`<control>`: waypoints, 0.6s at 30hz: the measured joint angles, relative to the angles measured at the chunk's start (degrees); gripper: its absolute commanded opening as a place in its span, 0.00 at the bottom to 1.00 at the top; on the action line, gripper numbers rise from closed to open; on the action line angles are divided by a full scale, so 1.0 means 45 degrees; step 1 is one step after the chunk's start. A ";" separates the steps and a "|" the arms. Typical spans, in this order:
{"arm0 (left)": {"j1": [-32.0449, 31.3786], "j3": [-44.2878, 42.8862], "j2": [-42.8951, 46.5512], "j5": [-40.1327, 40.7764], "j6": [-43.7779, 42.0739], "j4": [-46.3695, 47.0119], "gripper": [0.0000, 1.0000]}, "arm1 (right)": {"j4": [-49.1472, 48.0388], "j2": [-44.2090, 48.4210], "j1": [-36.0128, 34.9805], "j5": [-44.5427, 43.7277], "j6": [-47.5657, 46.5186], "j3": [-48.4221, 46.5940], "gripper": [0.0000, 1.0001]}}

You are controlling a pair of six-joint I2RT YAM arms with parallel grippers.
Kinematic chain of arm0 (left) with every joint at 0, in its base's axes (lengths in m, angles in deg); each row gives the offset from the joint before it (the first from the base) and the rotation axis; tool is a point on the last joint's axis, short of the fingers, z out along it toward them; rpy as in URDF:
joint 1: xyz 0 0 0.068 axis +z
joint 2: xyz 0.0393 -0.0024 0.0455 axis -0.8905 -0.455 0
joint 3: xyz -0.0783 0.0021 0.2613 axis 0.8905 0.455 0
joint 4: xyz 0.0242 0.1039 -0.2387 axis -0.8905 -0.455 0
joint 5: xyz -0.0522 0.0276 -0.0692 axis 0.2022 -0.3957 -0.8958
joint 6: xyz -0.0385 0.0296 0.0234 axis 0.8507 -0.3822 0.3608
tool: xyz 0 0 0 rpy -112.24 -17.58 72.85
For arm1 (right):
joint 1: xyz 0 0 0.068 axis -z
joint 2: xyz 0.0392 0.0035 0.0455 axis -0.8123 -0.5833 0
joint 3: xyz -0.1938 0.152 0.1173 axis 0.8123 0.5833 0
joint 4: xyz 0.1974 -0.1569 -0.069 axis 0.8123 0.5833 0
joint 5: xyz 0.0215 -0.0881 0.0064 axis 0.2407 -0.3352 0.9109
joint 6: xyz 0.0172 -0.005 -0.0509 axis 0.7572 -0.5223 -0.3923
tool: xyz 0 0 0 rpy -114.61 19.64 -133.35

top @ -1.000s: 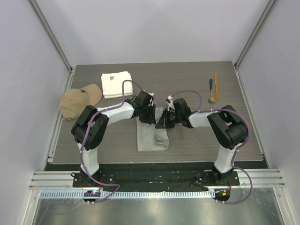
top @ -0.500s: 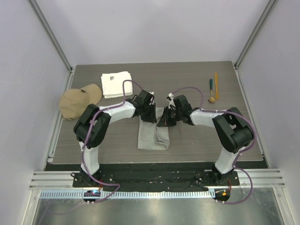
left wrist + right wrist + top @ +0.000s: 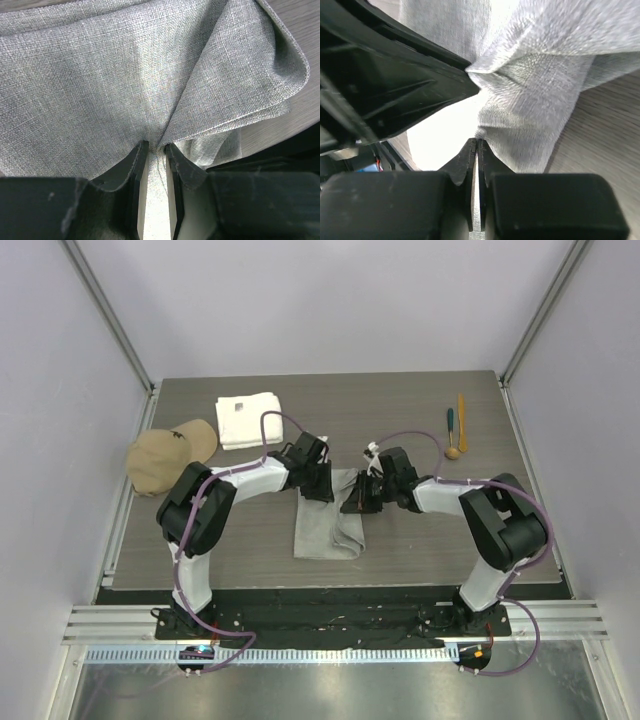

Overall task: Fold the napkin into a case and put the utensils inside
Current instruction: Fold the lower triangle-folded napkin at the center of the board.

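Observation:
The light-grey napkin (image 3: 326, 528) lies partly folded in the middle of the table, its upper end lifted between my two grippers. My left gripper (image 3: 322, 490) is shut on a pinched fold of the napkin (image 3: 125, 75); cloth fills the narrow gap between its fingertips (image 3: 155, 146). My right gripper (image 3: 355, 504) is at the napkin's upper right edge, jaws pressed together on the cloth's edge (image 3: 535, 100), as the right wrist view (image 3: 477, 141) shows. The utensils lie at the far right: a teal-handled one (image 3: 450, 424), an orange-yellow stick (image 3: 461, 420) and a tan wooden spoon bowl (image 3: 453, 452).
A white square towel (image 3: 248, 418) lies at the back left and a tan cap (image 3: 170, 455) at the left edge. The left gripper's black body (image 3: 395, 85) is close beside the right gripper. Frame posts stand at the back corners.
The right arm has shifted a little to the right, drawing the napkin's upper right edge with it. The left gripper holds its place on the fold.

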 measured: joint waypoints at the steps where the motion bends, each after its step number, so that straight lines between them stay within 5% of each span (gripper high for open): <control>1: 0.0000 0.0024 0.0010 0.0000 0.0034 0.0024 0.25 | -0.0209 -0.0146 0.0000 0.0126 0.0063 0.0063 0.05; 18: 0.0058 0.0306 0.0126 -0.0044 0.0379 0.0374 0.24 | -0.2769 -0.1336 -0.0214 0.1025 0.1734 0.0175 0.01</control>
